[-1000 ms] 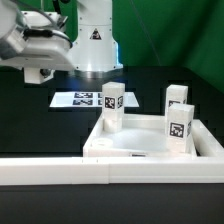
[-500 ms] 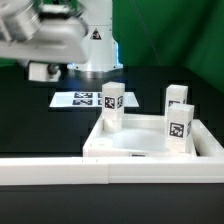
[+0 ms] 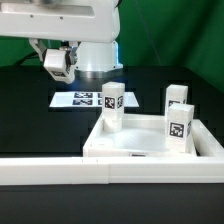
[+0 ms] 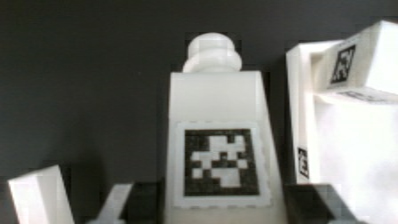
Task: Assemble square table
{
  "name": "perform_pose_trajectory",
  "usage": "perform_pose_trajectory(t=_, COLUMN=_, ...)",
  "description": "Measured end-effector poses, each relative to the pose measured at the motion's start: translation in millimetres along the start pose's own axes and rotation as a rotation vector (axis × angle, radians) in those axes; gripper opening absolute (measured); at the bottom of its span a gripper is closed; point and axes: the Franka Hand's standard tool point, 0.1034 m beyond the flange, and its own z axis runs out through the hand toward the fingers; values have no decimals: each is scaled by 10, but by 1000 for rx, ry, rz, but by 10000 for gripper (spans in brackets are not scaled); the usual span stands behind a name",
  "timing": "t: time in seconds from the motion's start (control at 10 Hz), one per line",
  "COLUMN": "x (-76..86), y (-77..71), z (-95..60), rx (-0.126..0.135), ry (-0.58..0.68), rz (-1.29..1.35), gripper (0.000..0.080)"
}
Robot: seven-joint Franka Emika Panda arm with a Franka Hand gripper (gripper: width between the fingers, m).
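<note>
We carry a leg (image 4: 217, 140), clamped in our hand (image 3: 58, 64), toward the square table (image 3: 150, 148), where it needs lining up and screwing in.

Your arm (image 3: 60, 25) is hanging high at the exterior view's far left, over the black table (image 3: 30, 110). Below it, the marker board (image 3: 85, 99) is lying flat. Nearer, three tagged legs are standing upright on the square slab (image 3: 150, 145): one (image 3: 112, 108) at its far left corner, two (image 3: 178, 97) (image 3: 179, 128) at right. The long white wall (image 3: 60, 170) is running along the near edge.
</note>
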Motion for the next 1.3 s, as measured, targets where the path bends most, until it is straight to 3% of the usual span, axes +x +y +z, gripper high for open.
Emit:
perform_pose_trajectory(t=0.1, x=51, y=-36, z=2, rx=1, ry=81, rz=-3, gripper=290)
perform_pose_trajectory(t=0.3, x=207, y=-300, z=-35, rx=-1, ry=230, rz=-2, gripper=290)
perform_pose_trajectory(t=0.5, x=480, y=-711, z=-250, rx=14, ry=440, rz=33, gripper=290)
perform_pose_trajectory(t=0.6, x=549, y=-792, z=-325, rx=11, ry=502, rz=8, gripper=290)
perform_pose_trajectory(t=1.0, x=568, y=-786, z=-319, rx=22, ry=802, rz=-25, gripper=290)
perform_pose_trajectory(t=1.1, x=490, y=-550, z=-244, rx=8, ry=844, rz=-14, gripper=290)
perform_pose_trajectory(t=1.2, x=453, y=-550, z=-175, rx=31, ry=805, rz=9, gripper=290)
perform_pose_trajectory(t=1.3, x=493, y=-608, z=-226, rx=35, ry=834, rz=-8, gripper=290)
